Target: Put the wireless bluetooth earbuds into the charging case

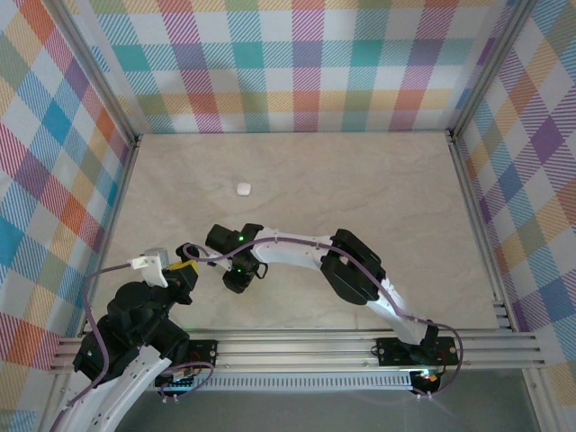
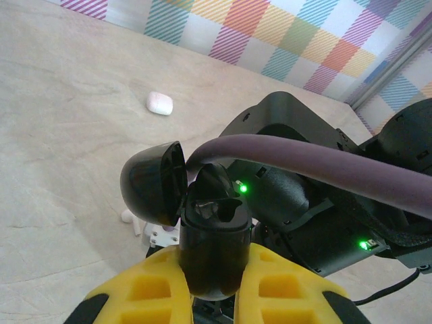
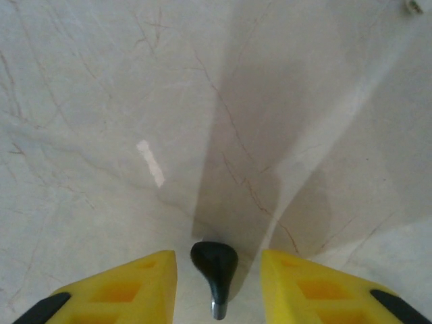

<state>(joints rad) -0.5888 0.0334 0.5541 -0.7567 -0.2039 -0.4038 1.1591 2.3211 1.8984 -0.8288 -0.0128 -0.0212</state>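
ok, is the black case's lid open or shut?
Open: the black charging case sits in the left gripper with its lid hinged back to one side.

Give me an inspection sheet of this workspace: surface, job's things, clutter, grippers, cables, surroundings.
Surface: pale marbled tabletop, no spills seen.
Job's things: black charging case, lid open, held above the table; black earbud between the right fingers; what looks like a white earbud lying on the table beside the held case; white case farther back, looks closed.
Clutter: nothing seen.
Grippers: left gripper shut on the black charging case; right gripper open, with a gap on either side of the black earbud.
Cables: purple cable arcs just behind the open case.
Surroundings: plaid walls, aluminium frame at the near edge.
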